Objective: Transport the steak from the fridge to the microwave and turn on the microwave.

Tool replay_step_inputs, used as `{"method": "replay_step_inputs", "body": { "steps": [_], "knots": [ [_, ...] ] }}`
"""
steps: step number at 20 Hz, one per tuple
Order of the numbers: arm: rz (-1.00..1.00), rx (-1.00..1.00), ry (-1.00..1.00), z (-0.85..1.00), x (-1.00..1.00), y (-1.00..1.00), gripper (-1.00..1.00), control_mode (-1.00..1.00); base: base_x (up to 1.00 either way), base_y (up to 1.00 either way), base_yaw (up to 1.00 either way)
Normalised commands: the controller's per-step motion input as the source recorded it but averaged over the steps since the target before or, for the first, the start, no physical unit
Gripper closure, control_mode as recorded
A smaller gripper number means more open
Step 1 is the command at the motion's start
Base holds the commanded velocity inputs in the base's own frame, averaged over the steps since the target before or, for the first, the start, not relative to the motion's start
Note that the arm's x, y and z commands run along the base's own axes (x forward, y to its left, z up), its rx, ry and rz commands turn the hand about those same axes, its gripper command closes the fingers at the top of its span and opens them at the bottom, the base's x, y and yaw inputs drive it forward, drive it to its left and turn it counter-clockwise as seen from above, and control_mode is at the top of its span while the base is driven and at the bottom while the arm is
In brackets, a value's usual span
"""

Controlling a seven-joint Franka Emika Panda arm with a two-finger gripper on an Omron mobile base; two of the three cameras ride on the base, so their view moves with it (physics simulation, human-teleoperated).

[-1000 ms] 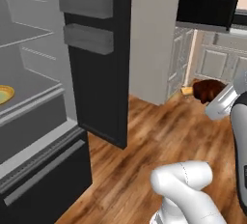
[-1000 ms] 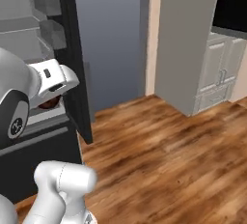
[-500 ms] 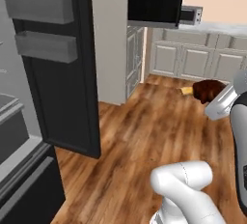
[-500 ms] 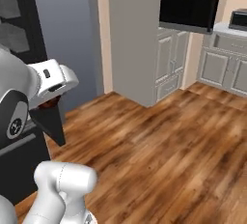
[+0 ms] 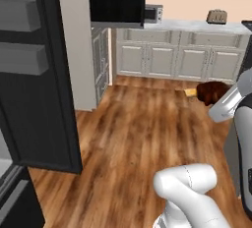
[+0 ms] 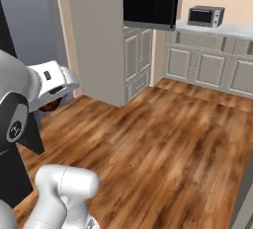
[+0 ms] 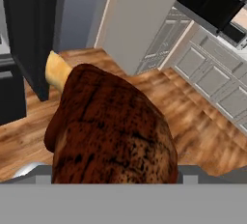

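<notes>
The white arm is raised and bent at the elbow, its pincer (image 5: 210,96) closed around the steak (image 5: 212,92).

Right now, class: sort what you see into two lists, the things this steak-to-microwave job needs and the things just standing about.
Belongs to the job:
steak, held in the gripper
fridge, door open
microwave, black-fronted, set in the tall cabinet

Just standing about:
small countertop oven
toaster on the counter
white base cabinets

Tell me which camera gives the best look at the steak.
The hand view: the steak is close up, its browned surface plain. The left base view shows it small, at the gripper's end beside the arm. The right base view shows a dark sliver under the white hand.
</notes>
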Motion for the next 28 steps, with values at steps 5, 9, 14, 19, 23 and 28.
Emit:
{"method": "replay_step_inputs", "body": {
  "steps": [5,9,14,19,23,28],
  "knots": [
    [0.00,0.00,0.00,0.00,0.00,0.00,1.00,1.00,0.00,0.00,-0.33],
    [0.00,0.00,0.00,0.00,0.00,0.00,1.00,1.00,0.00,0.00,-0.28],
    [0.00,0.00,0.00,0.00,0.00,0.00,1.00,1.00,0.07,0.00,-0.23],
    [0.00,0.00,0.00,0.00,0.00,0.00,1.00,1.00,0.53,0.00,-0.22],
    [0.00,0.00,0.00,0.00,0.00,0.00,1.00,1.00,0.66,0.00,-0.20],
    [0.00,0.00,0.00,0.00,0.00,0.00,1.00,1.00,0.84,0.00,-0.16]
  ]
}}
